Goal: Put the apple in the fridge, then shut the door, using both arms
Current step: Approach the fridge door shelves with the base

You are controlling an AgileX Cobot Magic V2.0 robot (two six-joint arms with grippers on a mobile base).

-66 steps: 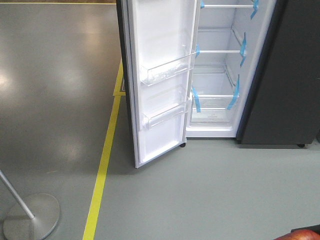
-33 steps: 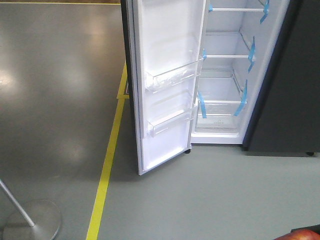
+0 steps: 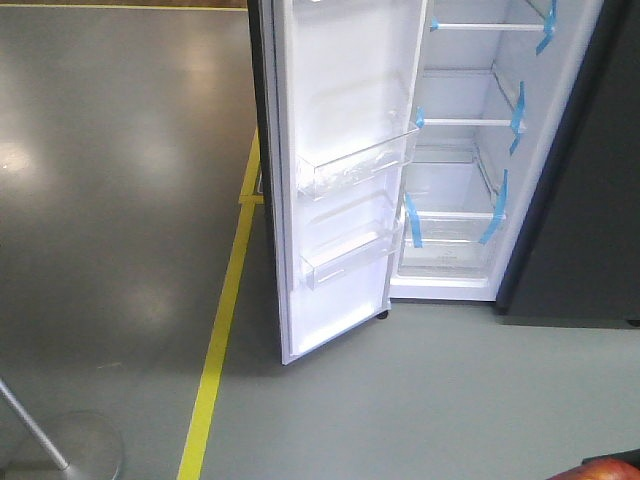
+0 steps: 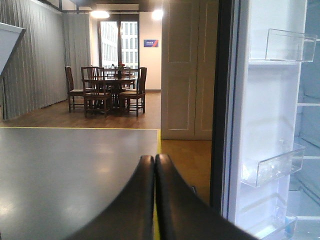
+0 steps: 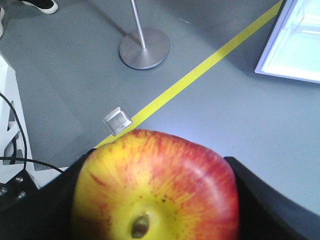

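My right gripper (image 5: 157, 170) clamps the round shiny red-yellow apple (image 5: 155, 195), ready for the open white-lined grey fridge (image 3: 460, 95) at upper right; left gripper (image 4: 154, 167) pinched closed, empty.

The front view's bottom edge cuts the apple (image 3: 612, 469) to a red sliver; its top edge cuts off the fridge (image 3: 458, 92) and the door (image 3: 345, 75). Up close, the apple hides most of the right pincer (image 5: 160, 200).

Fridge (image 3: 462, 95) stands far right, its door (image 3: 340, 100) swung open to its left. Floor line (image 3: 222, 330) runs near-to-far, left of the door. Stand base (image 3: 85, 450) near left. Apple (image 3: 610, 468) near right.
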